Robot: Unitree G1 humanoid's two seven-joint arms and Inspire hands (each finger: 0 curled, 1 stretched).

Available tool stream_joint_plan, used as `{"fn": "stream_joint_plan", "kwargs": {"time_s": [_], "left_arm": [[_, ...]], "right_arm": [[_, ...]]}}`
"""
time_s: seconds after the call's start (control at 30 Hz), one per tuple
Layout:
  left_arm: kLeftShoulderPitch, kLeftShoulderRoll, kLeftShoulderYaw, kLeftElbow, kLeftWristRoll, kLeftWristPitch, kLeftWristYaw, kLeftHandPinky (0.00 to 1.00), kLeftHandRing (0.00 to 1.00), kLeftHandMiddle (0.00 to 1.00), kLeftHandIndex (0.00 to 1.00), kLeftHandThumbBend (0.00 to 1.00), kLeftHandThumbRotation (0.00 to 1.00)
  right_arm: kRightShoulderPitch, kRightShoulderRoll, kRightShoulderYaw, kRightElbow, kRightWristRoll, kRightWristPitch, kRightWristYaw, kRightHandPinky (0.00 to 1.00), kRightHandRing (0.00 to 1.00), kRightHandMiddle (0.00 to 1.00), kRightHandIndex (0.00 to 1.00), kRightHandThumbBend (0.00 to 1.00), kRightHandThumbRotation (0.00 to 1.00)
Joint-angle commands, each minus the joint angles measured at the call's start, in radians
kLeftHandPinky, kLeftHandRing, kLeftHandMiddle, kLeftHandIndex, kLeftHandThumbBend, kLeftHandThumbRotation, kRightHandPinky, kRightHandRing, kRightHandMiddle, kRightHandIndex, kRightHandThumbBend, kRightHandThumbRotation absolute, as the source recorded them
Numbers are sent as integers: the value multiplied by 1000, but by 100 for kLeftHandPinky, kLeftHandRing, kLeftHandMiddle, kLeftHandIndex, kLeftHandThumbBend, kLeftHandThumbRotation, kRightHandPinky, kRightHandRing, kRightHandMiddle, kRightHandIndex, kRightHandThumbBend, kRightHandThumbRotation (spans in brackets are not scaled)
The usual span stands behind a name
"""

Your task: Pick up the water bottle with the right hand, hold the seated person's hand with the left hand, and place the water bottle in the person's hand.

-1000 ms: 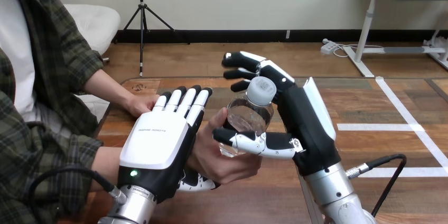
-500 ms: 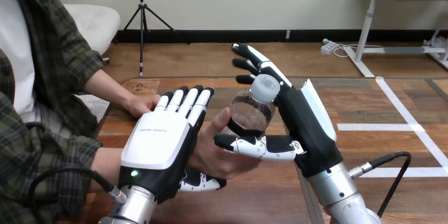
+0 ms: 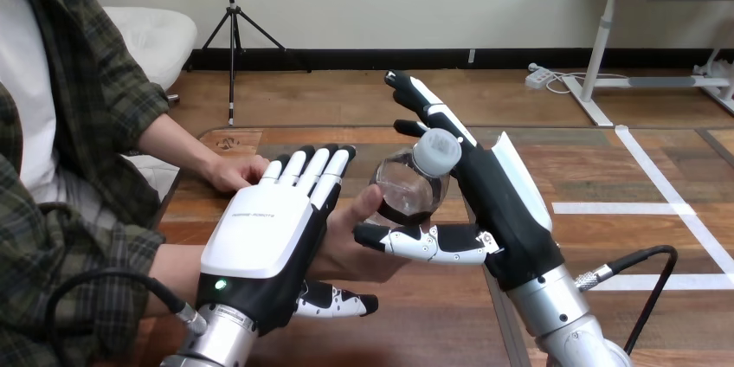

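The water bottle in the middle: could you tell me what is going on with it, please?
A handover is under way. The tilted water bottle leans against the palm of the right robot hand, whose fingers are straight, with its thumb beneath. The person's hand meets it from the left, thumb on the bottle. The left robot hand lies flat over that hand, fingers straight.

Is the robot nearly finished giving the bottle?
Nearly. Picked up: the water bottle is off the table. In hand: it leans between the open right hand and the person's nearer hand, whose thumb touches it; the left hand lies over that hand. Left: drawing the right hand clear.
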Motion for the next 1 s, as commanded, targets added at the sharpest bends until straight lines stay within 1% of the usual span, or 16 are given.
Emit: {"fn": "stream_joint_plan", "kwargs": {"time_s": [0.0,0.23,0.33,0.47,0.63,0.77,0.97], "left_arm": [[-38,14,5,-9,-24,-46,4,100,100,100,100,100,30],[-39,25,10,-1,-60,-83,9,100,100,100,100,100,31],[-38,29,14,0,-83,-100,2,100,100,100,100,100,31],[-37,34,21,3,-130,-130,-13,100,100,100,100,100,32],[-35,39,30,9,-184,-168,-29,100,100,100,100,100,32],[-35,37,40,23,-249,-217,-31,100,100,100,100,100,32],[-33,33,48,40,-313,-270,-33,100,100,100,100,100,31]], "right_arm": [[-41,0,0,-66,13,4,1,91,98,99,94,77,12],[-37,0,-4,-74,14,5,-6,93,98,98,94,76,14],[-34,0,-7,-77,16,7,-8,93,98,98,94,76,14],[-28,5,-11,-86,34,14,-9,93,97,98,94,75,15],[-25,12,-14,-87,59,8,-10,93,97,97,93,75,14],[-19,17,-20,-91,77,10,-14,93,96,97,93,74,13],[-9,25,-27,-98,98,13,-24,93,96,97,93,73,13]]}}
